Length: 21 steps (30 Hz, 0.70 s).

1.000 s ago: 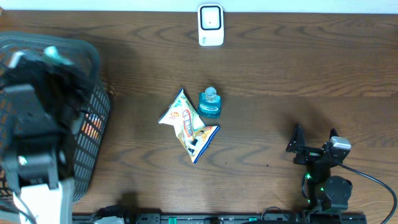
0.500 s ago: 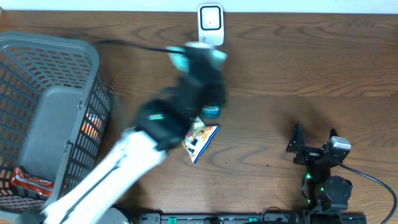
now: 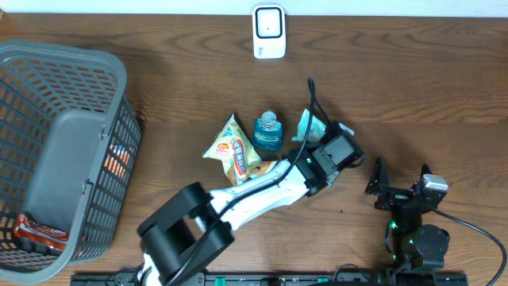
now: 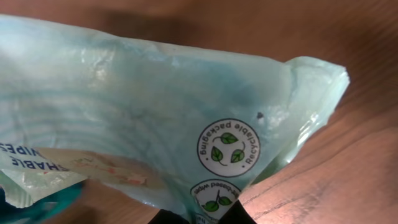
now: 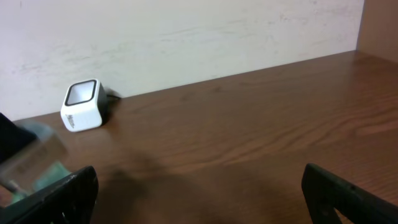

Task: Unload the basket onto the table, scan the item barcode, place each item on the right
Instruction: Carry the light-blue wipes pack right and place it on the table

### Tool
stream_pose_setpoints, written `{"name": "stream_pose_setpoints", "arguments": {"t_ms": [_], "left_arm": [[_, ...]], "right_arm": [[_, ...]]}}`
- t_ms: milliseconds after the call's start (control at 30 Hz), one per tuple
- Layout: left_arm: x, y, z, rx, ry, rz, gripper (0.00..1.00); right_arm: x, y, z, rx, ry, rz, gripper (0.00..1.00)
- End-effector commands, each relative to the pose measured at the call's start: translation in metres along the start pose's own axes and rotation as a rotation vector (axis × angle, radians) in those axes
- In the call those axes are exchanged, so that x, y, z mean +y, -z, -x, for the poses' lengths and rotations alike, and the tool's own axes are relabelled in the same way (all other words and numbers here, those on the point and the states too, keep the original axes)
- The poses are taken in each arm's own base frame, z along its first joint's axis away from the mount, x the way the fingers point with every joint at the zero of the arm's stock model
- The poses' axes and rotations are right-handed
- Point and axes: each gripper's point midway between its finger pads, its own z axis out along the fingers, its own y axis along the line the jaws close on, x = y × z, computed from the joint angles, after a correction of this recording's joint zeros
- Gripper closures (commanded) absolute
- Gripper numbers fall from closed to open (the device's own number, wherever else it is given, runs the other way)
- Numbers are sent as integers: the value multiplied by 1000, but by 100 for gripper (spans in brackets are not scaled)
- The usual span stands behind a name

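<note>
Pale-green wipes packet [image 3: 310, 124] hangs near the middle of the table [image 3: 413, 87], at 3 o'clock of a blue bottle [image 3: 268, 131] and just beside it. The left gripper [image 3: 316, 138] pinches the packet's lower edge from 5 o'clock. In the left wrist view the film fills the picture, its recycling mark facing the lens, and the dark fingertips [image 4: 239, 215] are clamped tight on the bottom seam. A snack bag [image 3: 236, 152] lies at 8 o'clock of the bottle. The white scanner [image 3: 269, 32] stands at 12 o'clock, at the far edge. The right gripper [image 5: 199, 179] rests at 4 o'clock, jaws spread wide around nothing. A grey basket [image 3: 48, 54] sits at 9 o'clock.
</note>
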Motion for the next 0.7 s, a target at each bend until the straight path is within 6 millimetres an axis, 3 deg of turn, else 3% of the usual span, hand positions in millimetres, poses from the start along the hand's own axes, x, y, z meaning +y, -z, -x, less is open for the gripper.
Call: {"name": "stream_pose_setpoints", "arguments": {"t_ms": [0, 100, 167, 233, 267, 400, 500, 600, 667], "left_arm": [[-7, -9, -9, 37, 18, -29, 93], [-8, -11, -11, 43, 29, -32, 90], [-8, -8, -9, 40, 46, -33, 50], [-7, 0, -3, 38, 37, -32, 18], [-7, 10, 4, 34, 37, -33, 7], [-2, 57, 46, -41, 33, -53, 5], [7, 111, 86, -154, -22, -74, 4], [34, 175, 124, -295, -1, -48, 4], [67, 219, 142, -389, 57, 18, 3]], "right_arm": [[0, 0, 0, -1, 7, 1, 1], [0, 0, -1, -1, 7, 1, 1], [0, 0, 0, -1, 7, 1, 1], [0, 0, 0, -1, 7, 1, 1], [0, 0, 0, -1, 7, 1, 1], [0, 0, 0, -1, 7, 1, 1], [0, 0, 0, -1, 7, 1, 1], [0, 0, 0, -1, 7, 1, 1], [0, 0, 0, -1, 7, 1, 1]]}}
